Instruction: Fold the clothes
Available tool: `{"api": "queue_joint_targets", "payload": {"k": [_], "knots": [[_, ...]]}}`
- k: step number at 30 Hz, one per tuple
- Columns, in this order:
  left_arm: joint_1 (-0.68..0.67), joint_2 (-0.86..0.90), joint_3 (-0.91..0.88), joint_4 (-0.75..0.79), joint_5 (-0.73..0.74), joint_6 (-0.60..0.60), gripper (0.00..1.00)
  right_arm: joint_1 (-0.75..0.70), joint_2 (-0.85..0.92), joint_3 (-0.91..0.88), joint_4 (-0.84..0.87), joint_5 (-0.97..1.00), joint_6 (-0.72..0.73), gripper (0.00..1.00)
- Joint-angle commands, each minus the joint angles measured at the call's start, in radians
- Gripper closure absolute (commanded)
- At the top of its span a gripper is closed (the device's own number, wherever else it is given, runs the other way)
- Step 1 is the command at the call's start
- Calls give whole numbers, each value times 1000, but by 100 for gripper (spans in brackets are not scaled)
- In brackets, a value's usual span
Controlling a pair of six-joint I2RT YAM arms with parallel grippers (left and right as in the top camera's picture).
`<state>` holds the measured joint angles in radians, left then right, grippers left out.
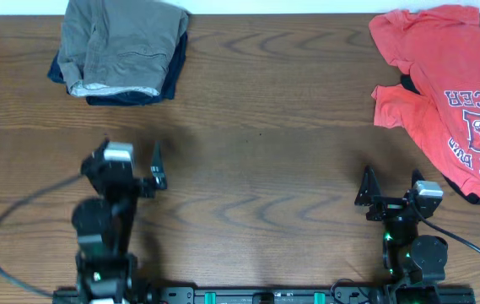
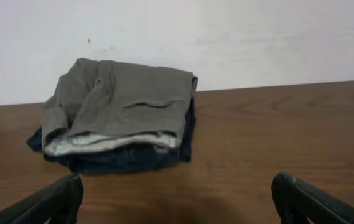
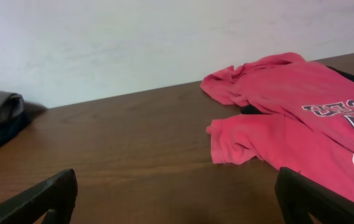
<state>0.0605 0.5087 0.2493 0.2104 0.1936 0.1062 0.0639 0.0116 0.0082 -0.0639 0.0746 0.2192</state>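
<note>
Wooden table [image 1: 256, 169], brown and grained, backed by a white wall [image 2: 226, 37]: that was your working surface. Item one, the grey-khaki shorts [image 1: 126, 42]: they lay at the far left corner, folded into a compact block, a strip of pale lining [image 2: 102, 143] showing along the near edge. They rested squarely on a navy denim garment [image 1: 130, 98], itself folded, so the two read as a stack for finished pieces. Item two, a red T-shirt [image 1: 442, 76] with white lettering: it was spread loose and rumpled at the far right, lettering up, one sleeve pointing toward the table's middle, with a dark garment [image 1: 408, 82] partly under it; well apart from the stack, it looked like a separate heap of unfolded clothes. Item three, your left gripper [image 1: 132, 154]: it hung near the front edge, short of the stack, jaws wide and holding nothing, its wrist view aimed straight at the shorts. Item four, your right gripper [image 1: 391, 187]: it hung well above the table near the front right, jaws likewise spread and empty, facing the T-shirt's sleeve. Both arms touched no cloth. By that layout, you could judge the shorts' fold as finished or very nearly so.
</note>
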Motion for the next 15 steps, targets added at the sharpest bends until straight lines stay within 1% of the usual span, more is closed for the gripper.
{"api": "queue_joint_targets", "payload": {"k": [1,4,7,13,15], "knots": [[0,-146,-90,8,8,-11,2,-12,-7,-3,-3,-4,-3,1],[0,-264,-159,8,8,-11,2,-12,-7,-3,-3,-4,-3,1],[-1,-342,-202,8,8,-11,2,-12,-7,-3,-3,-4,-3,1],[0,-390,-243,0,9,-12,2,-12,-7,-3,-3,-4,-3,1],[-1,-404,-245,-28,9,-15,2,-12,-7,-3,-3,-4,-3,1]]}}
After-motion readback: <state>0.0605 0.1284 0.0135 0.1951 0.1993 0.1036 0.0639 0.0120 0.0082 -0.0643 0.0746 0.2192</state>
